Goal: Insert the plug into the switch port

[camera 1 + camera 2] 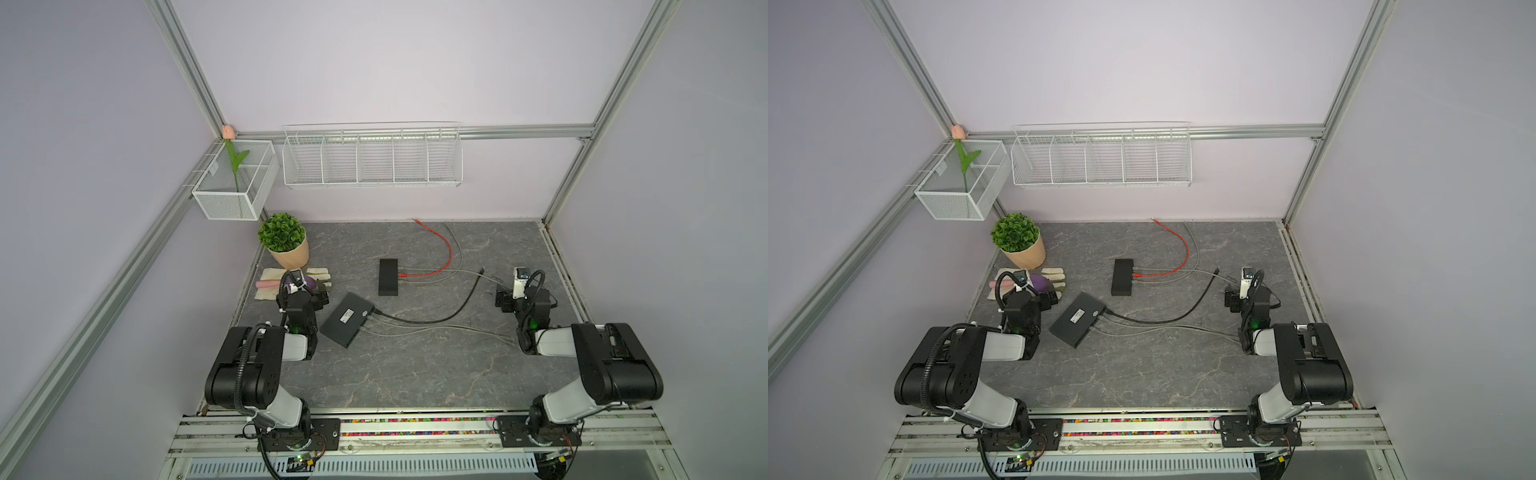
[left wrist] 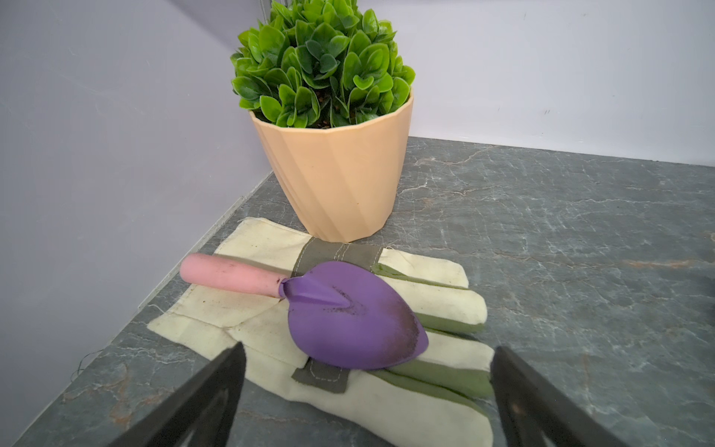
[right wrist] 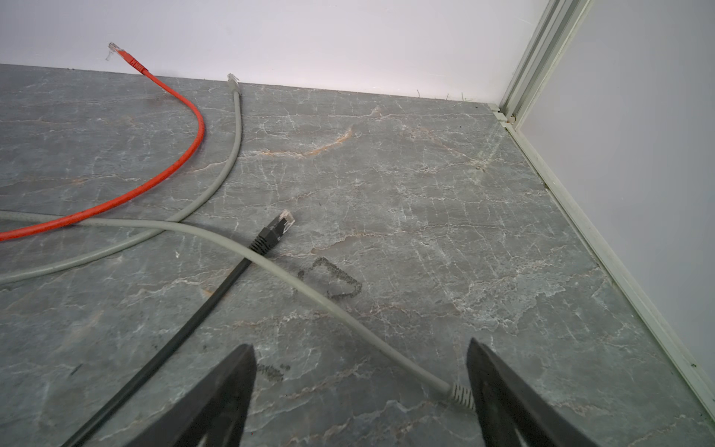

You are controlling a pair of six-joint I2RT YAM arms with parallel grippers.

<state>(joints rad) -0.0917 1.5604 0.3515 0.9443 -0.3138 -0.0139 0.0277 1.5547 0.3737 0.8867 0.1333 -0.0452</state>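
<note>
Two black switch boxes lie mid-table in both top views: a tilted one with black and grey cables plugged in, and a farther one with red and grey cables. The black cable's free plug lies on the table ahead of my right gripper, which is open and empty. A grey plug rests beside one of its fingers. My left gripper is open and empty over the glove, left of the tilted switch.
A potted plant stands at the back left, with a purple trowel on a cream glove in front of it. A red plug and another grey plug lie by the back wall. Wire baskets hang above.
</note>
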